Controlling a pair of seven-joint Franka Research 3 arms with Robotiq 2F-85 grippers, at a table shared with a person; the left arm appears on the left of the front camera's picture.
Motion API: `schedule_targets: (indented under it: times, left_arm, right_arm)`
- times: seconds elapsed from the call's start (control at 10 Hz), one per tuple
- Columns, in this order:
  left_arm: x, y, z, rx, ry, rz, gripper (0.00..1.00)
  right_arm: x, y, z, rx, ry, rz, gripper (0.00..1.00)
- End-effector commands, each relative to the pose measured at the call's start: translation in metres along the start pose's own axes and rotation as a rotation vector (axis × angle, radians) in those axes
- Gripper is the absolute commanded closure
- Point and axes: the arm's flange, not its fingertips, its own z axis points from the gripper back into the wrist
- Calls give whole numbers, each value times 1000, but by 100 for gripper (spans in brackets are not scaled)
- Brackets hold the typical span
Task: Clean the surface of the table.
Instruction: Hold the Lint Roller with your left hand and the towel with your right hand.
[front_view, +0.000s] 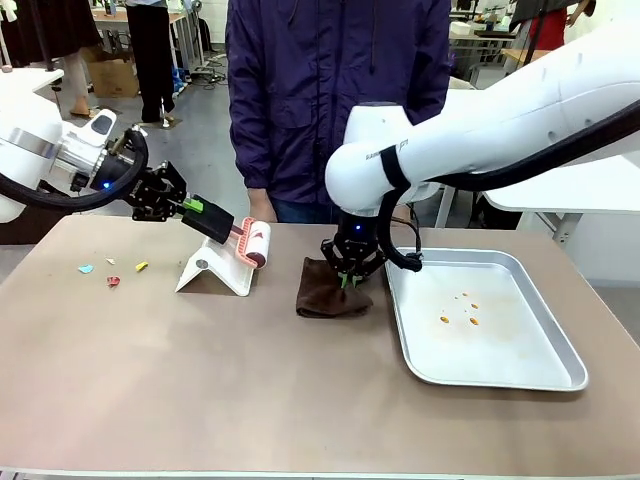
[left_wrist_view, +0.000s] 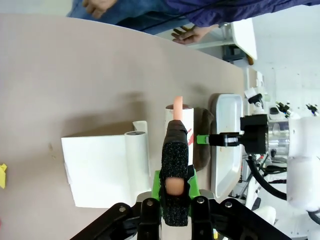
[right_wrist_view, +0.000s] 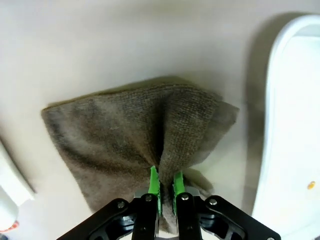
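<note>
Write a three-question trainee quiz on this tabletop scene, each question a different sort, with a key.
1. True or false: the right gripper is shut on the brown cloth.
2. The left gripper holds: A) a sponge, B) the lint roller, C) a spray bottle.
3. What holds the orange crumbs?

Key: 1 true; 2 B; 3 the silver tray.

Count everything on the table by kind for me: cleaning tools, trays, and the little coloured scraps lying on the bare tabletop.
lint roller: 1
white roller stand: 1
brown cloth: 1
metal tray: 1
coloured scraps on the table: 4
Total: 8
</note>
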Motion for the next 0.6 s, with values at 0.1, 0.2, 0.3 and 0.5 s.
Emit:
schedule_targets:
  times: [0.1, 0.2, 0.3, 0.5]
  left_arm:
    - [-11, 5, 24, -142, 26, -41, 100]
    - [-11, 9, 35, -193, 49, -43, 100]
    - [-11, 14, 47, -250, 69, -23, 100]
    - [-18, 28, 84, -364, 117, 83, 100]
  right_arm:
    - [-14, -56, 24, 321, 16, -34, 100]
    - [-19, -71, 32, 449, 12, -46, 100]
    - [-22, -87, 38, 567, 29, -57, 100]
    - [-30, -111, 48, 938, 80, 29, 100]
